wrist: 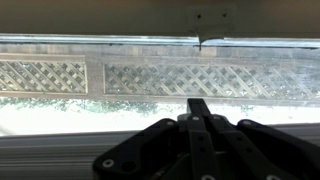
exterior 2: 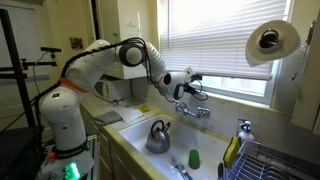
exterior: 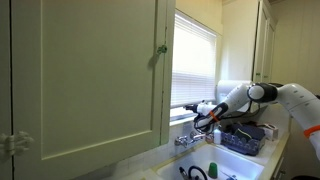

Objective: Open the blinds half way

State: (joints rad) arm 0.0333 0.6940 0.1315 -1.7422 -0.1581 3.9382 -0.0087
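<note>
The white slatted blinds (exterior: 195,60) hang over the window above the sink and show in both exterior views (exterior 2: 225,40). Their slats reach down close to the sill. My gripper (exterior: 188,105) is at the lower edge of the blinds, just above the faucet (exterior 2: 197,77). In the wrist view its fingers (wrist: 199,103) are pressed together, with nothing visible between them. They point at the window glass. A pale band, which looks like the window's lower frame, crosses the top of that view with a short dark piece below it.
A large pale-green cabinet door (exterior: 90,70) is shut beside the window. Below the arm are the faucet (exterior 2: 192,110), the sink (exterior 2: 128,138) with a metal kettle (exterior 2: 158,137), and a dish rack (exterior 2: 275,165). A paper towel roll (exterior 2: 272,42) hangs close to the camera.
</note>
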